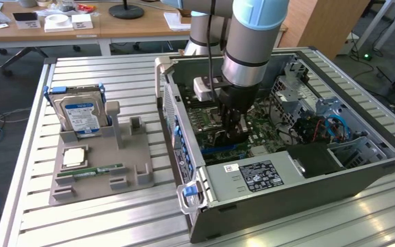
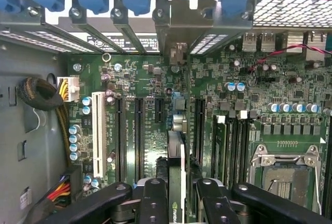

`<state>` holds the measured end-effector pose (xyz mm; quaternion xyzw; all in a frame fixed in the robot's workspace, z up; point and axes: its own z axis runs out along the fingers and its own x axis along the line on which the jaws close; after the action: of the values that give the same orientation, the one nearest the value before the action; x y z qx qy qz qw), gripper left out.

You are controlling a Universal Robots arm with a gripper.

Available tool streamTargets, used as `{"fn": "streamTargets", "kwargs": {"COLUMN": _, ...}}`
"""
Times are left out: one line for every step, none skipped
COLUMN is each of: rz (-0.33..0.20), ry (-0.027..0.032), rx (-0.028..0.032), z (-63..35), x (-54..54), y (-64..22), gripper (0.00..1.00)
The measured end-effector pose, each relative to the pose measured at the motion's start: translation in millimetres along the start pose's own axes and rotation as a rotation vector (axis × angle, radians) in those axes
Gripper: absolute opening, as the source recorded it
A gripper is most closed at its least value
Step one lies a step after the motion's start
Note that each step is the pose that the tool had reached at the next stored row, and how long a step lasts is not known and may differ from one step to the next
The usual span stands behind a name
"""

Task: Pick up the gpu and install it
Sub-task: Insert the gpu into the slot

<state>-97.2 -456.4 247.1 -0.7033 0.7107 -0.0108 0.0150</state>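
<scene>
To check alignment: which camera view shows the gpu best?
The wrist view: the gpu stands edge-on between the fingers of the end effector, at the slots. In the exterior view the arm mostly hides it.

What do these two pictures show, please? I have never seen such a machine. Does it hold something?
It is a robot arm with a gripper, a two-fingered clamp, at its end. One picture comes from a camera standing off the arm, the other from a camera on its wrist. On the metal table lies an open computer case, and the arm reaches into it. On the exterior view's left, a grey tray carries a hard drive, a processor chip and a memory stick. The gripper is shut on a thin graphics card, seen edge-on, over the green main board.
</scene>
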Motion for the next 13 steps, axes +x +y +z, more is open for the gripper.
{"fn": "streamTargets", "kwargs": {"rz": 0.004, "ry": 0.0001, "rx": 0.0001, "z": 0.0, "x": 0.0, "y": 0.0, "gripper": 0.26}}
{"fn": "streamTargets", "kwargs": {"rz": 0.006, "ry": 0.0002, "rx": 0.0001, "z": 0.0, "x": 0.0, "y": 0.0, "gripper": 0.26}}
{"fn": "streamTargets", "kwargs": {"rz": 0.006, "ry": 0.0002, "rx": 0.0000, "z": 0.0, "x": 0.0, "y": 0.0, "gripper": 0.26}}
{"fn": "streamTargets", "kwargs": {"rz": 0.006, "ry": 0.0002, "rx": 0.0001, "z": 0.0, "x": 0.0, "y": 0.1, "gripper": 0.26}}
{"fn": "streamTargets", "kwargs": {"rz": 0.006, "ry": 0.0003, "rx": 0.0002, "z": 0.0, "x": 0.0, "y": 0.2, "gripper": 0.26}}
{"fn": "streamTargets", "kwargs": {"rz": 0.006, "ry": 0.0002, "rx": 0.0002, "z": 0.0, "x": -0.1, "y": 0.4, "gripper": 0.26}}
{"fn": "streamTargets", "kwargs": {"rz": 0.006, "ry": 0.0002, "rx": 0.0002, "z": 0.0, "x": -0.1, "y": 0.6, "gripper": 0.26}}
{"fn": "streamTargets", "kwargs": {"rz": 0.006, "ry": 0.0001, "rx": 0.0002, "z": 0.0, "x": -0.1, "y": 0.8, "gripper": 0.26}}
{"fn": "streamTargets", "kwargs": {"rz": 0.006, "ry": 0.0002, "rx": 0.0001, "z": 0.0, "x": 0.0, "y": 1.0, "gripper": 0.26}}
{"fn": "streamTargets", "kwargs": {"rz": 0.006, "ry": 0.0002, "rx": 0.0001, "z": 0.0, "x": 0.0, "y": 1.2, "gripper": 0.26}}
{"fn": "streamTargets", "kwargs": {"rz": 0.006, "ry": 0.0002, "rx": 0.0001, "z": 0.0, "x": 0.0, "y": 1.3, "gripper": 0.26}}
{"fn": "streamTargets", "kwargs": {"rz": 0.006, "ry": 0.0002, "rx": 0.0001, "z": 0.0, "x": 0.0, "y": 1.3, "gripper": 0.26}}
{"fn": "streamTargets", "kwargs": {"rz": 0.006, "ry": 0.0002, "rx": 0.0001, "z": 0.0, "x": 0.0, "y": 1.4, "gripper": 0.26}}
